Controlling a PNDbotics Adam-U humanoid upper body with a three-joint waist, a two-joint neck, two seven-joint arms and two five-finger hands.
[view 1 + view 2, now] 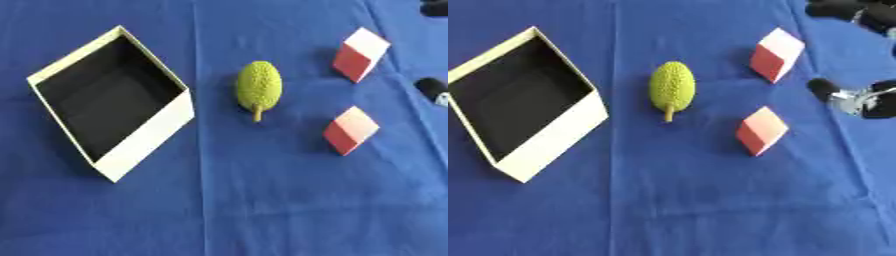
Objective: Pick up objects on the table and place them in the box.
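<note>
A white box with a dark, empty inside stands at the left of the blue table. A green bumpy fruit with a short stem lies in the middle. Right of it are two red-and-white cubes, one farther and one nearer. My right hand comes in at the right edge, just right of the cubes and touching neither. Its thumb points left between them, its fingers show at the top right corner, and it is open and holds nothing. My left hand is out of sight.
The blue cloth covers the whole table, with bare room along the near side and between the box and the fruit. A fold line runs down the cloth just left of the fruit.
</note>
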